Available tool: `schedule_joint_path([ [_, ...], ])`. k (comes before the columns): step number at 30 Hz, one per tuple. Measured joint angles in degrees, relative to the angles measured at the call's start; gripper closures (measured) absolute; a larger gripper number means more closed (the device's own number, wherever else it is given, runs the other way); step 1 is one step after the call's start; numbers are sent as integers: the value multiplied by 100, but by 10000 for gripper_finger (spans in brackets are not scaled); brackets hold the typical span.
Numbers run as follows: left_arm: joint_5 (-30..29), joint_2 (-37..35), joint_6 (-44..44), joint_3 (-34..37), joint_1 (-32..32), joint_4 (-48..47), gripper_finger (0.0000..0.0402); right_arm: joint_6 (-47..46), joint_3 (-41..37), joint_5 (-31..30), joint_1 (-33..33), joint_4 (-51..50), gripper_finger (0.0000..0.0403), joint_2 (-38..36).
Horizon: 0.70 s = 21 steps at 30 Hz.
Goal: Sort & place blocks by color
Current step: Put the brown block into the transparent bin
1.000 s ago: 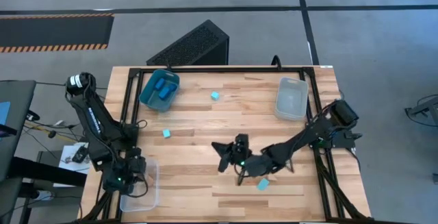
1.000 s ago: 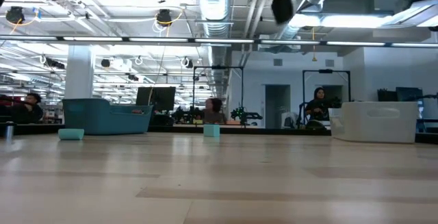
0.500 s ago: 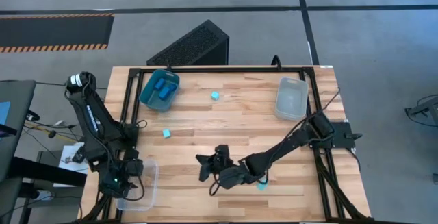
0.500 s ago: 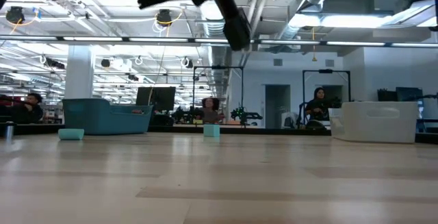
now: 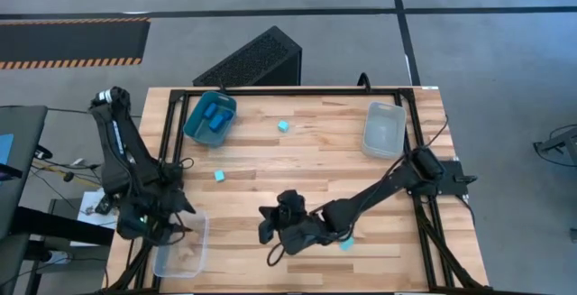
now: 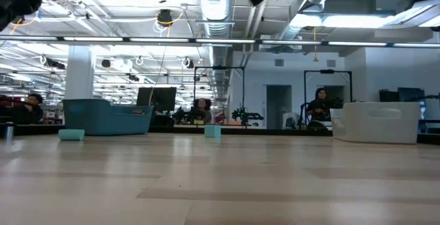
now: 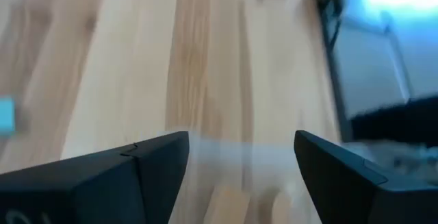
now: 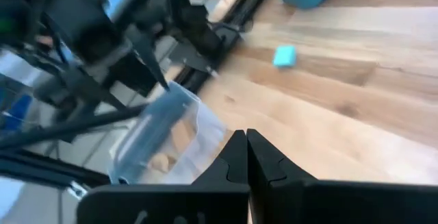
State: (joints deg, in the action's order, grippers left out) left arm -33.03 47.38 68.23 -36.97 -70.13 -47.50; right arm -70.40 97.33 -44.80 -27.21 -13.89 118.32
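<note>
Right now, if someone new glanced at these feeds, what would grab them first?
Probably the right arm stretched low across the table's near middle, its hand shut and empty. Next, the left hand open above the clear bin at the near left corner, tan blocks inside. Then the teal bin holding blue blocks far left.

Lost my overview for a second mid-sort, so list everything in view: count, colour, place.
teal bin: one, far left of the table, dark blue blocks inside.
light cyan blocks: three loose; far middle, left of centre, near side by the right arm.
clear bin: one, far right.
clear bin: one, near left corner, tan blocks inside.
black case: one, on the floor beyond the table.
left claw: open, at the near left bin.
right claw: shut, empty, over the near middle.
</note>
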Motion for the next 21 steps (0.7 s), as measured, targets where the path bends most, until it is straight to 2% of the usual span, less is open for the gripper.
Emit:
schedule_joint_path([
  [4, -681, -437, -404, 0, 5, 252, 148, -245, 295, 65, -57, -924, 397, 9],
  [8, -1197, -833, -817, 0, 160, 244, 148, -320, 624, 630, 13, -2024, 397, -4],
  [11, -1296, -1104, -1181, 0, 418, 239, 148, -331, 836, 979, 137, -2916, 397, 11],
  [14, -1382, -1301, -1518, 0, 781, 239, 148, -222, 1053, 1072, 305, -3589, 397, 7],
  [19, -1370, -1506, -2359, 0, 1678, 268, 148, 679, 1156, 1314, 625, -4244, 397, -68],
  [21, -1198, -1611, -2759, 0, 2157, 472, 148, 1216, 1114, 1465, 822, -4393, 397, -141],
])
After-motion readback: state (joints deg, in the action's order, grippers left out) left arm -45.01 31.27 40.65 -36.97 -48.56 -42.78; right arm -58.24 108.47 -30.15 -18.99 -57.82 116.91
